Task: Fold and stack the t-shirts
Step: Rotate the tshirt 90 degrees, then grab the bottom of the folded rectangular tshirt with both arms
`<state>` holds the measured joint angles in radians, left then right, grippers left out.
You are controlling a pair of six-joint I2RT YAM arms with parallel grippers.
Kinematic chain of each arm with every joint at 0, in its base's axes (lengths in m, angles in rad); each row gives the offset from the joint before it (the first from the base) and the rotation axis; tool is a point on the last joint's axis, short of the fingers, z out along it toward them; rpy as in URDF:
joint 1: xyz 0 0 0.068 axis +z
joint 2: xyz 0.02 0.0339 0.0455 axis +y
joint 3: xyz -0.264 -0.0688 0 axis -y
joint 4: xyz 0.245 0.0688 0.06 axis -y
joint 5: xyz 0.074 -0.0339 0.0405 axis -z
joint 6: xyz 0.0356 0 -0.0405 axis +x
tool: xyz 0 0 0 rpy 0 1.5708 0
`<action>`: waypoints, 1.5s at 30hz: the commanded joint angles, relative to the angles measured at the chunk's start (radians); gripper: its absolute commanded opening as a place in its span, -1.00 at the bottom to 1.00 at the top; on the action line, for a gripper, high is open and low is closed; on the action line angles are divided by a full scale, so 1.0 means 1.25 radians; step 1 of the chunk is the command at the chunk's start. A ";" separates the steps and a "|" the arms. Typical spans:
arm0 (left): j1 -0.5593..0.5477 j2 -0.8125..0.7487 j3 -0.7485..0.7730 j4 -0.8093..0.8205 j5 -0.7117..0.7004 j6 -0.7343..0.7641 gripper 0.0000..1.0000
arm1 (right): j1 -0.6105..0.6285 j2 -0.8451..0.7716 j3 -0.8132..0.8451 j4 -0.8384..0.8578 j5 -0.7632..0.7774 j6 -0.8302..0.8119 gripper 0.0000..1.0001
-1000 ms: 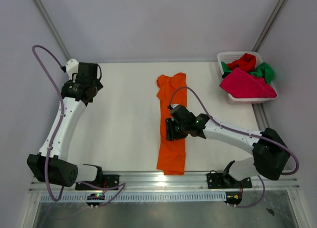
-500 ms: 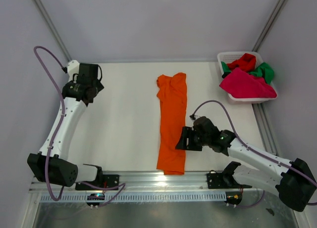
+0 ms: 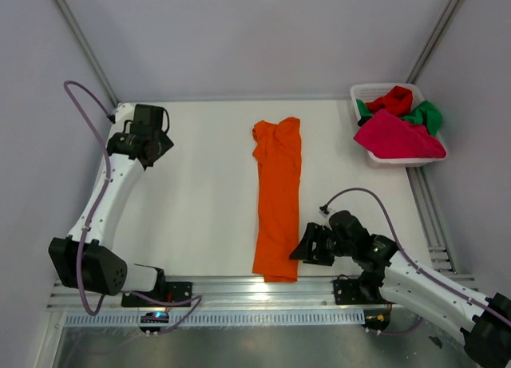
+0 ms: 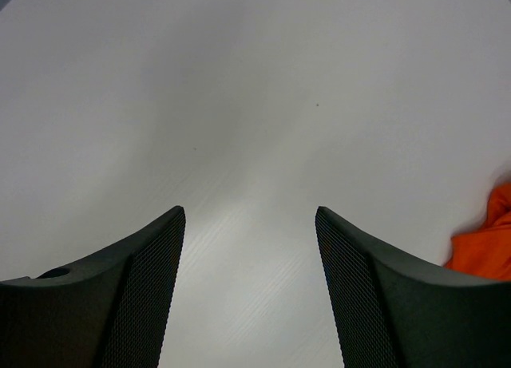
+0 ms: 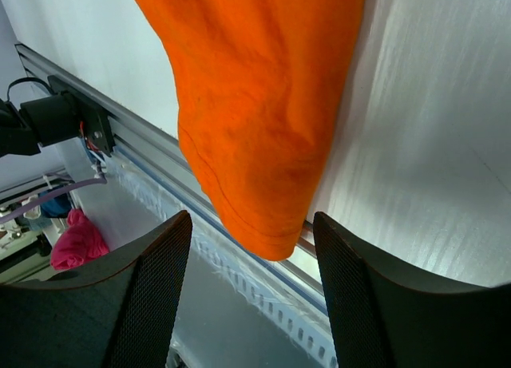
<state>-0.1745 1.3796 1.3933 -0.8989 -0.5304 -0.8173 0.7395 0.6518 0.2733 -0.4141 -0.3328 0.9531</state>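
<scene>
Right gripper (image 3: 299, 251) pulling back from mid-shirt to lower centre of frame, jaws now apart, holding nothing, sitting just beside hem corner of orange shirt (image 3: 277, 196). Shirt lying released as long narrow strip, centre of frame, hem reaching table's near edge. Left gripper (image 4: 250, 224) idling upper left, jaws apart, empty. Pink (image 3: 395, 136), red (image 3: 391, 100) and green (image 3: 427, 114) shirts waiting in basket (image 3: 363, 92), upper right. Lengthwise folding looking done; crosswise fold likely coming next.
</scene>
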 commanded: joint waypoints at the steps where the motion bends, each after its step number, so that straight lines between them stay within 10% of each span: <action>1: 0.002 -0.064 -0.041 -0.016 0.027 -0.077 0.37 | 0.004 -0.002 -0.021 0.022 -0.050 0.012 0.34; 30: -0.009 -0.268 -0.065 -0.144 -0.021 -0.044 0.38 | 0.004 0.166 -0.132 0.239 -0.117 -0.026 0.32; 38: -0.009 -0.266 -0.140 -0.175 0.014 -0.085 0.35 | 0.004 0.131 -0.146 0.234 -0.119 -0.027 -0.59; 45: -0.013 -0.300 -0.333 -0.100 0.289 -0.130 0.31 | 0.004 0.096 -0.161 0.215 -0.108 -0.027 -0.86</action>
<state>-0.1841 1.0412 1.0630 -1.0702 -0.3855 -0.9386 0.7395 0.7887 0.0814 -0.1287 -0.4923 0.9295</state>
